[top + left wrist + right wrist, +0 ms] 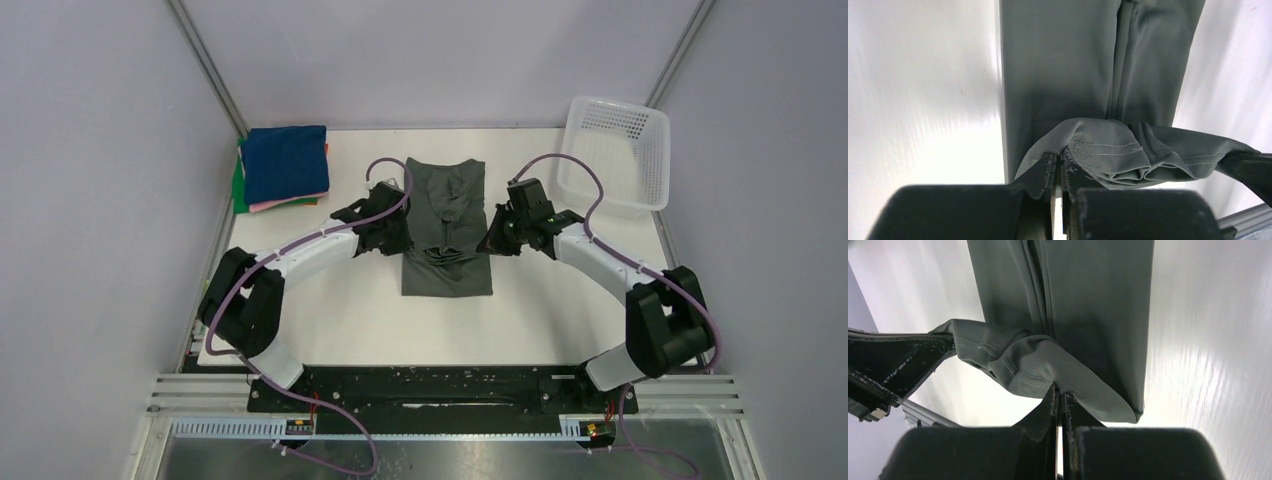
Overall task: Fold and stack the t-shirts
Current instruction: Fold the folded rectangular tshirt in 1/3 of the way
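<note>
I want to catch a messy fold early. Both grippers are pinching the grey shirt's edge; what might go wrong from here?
1. The left gripper and right gripper each pinch only a thin bit of the grey shirt at their fingertips, so the cloth may slip out during the carry.
2. The cloth between them sags and bunches, so the fold may land creased.
3. The lengthwise flaps lie loose and could open if dragged.

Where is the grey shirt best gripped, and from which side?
Likely at the stitched hem's two corners, each arm coming from its own side: the grey shirt lies as a narrow strip, and the left gripper and right gripper pinch that hem there.
</note>
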